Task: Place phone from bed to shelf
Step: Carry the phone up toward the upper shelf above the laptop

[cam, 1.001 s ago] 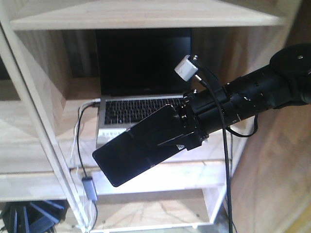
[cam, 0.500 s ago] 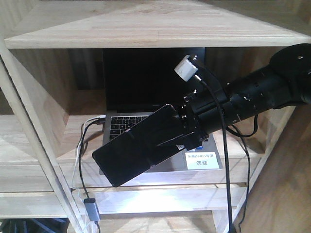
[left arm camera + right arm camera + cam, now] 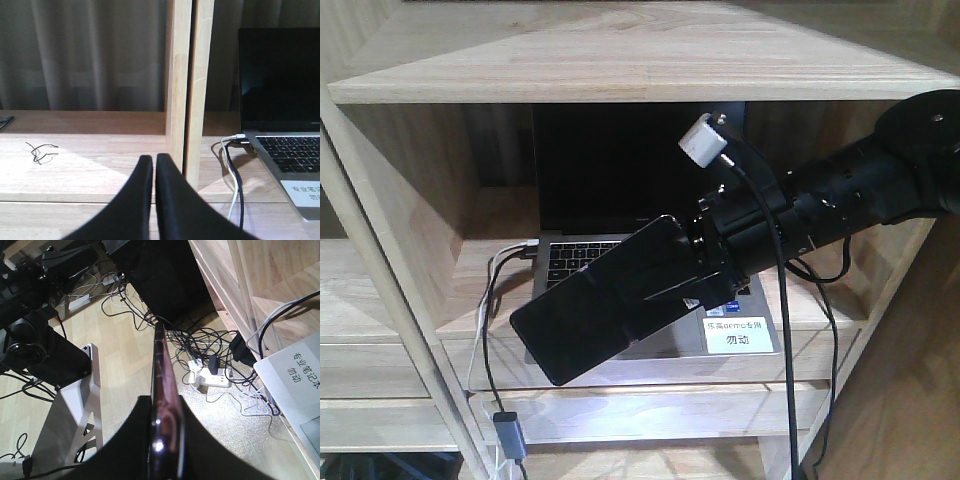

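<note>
Nearest, my right gripper [image 3: 161, 407] clamps the phone [image 3: 595, 315] by one end, the slab held tilted in mid-air in front of the shelf [image 3: 620, 75]. My left gripper [image 3: 154, 172] has its fingers pressed together, holding nothing, in mid-air in front of the shelves. Beyond the phone, an open laptop [image 3: 620, 160] sits in a compartment, with cables [image 3: 240, 197] at its left side.

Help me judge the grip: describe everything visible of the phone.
The phone is a thin, glossy black slab with a pinkish metallic edge. The right gripper clamps its upper end; the rest juts free, tilted down-left, in the air before the shelf and open laptop, resting on nothing.
</note>
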Robot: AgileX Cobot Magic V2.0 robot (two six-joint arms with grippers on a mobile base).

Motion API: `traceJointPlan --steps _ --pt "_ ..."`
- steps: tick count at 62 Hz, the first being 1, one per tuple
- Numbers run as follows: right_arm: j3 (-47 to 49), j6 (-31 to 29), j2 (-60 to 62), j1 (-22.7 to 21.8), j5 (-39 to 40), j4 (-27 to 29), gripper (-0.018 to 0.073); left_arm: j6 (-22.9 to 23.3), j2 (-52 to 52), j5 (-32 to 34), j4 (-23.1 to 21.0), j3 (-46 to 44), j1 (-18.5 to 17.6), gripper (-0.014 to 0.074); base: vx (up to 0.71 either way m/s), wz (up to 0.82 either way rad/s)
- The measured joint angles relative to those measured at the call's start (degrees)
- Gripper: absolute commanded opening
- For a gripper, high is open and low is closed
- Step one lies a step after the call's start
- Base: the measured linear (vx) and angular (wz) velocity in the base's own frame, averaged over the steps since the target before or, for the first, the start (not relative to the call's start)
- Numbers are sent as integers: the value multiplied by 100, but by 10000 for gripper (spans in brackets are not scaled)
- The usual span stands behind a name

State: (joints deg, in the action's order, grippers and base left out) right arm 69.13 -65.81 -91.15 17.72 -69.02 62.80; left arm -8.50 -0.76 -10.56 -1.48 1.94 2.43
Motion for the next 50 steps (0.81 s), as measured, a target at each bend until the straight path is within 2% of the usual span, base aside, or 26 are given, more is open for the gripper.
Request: traceJointPlan --steps 50 --pt "0 0 60 0 0 173 -2 0 0 0 0 0 0 1 0 0"
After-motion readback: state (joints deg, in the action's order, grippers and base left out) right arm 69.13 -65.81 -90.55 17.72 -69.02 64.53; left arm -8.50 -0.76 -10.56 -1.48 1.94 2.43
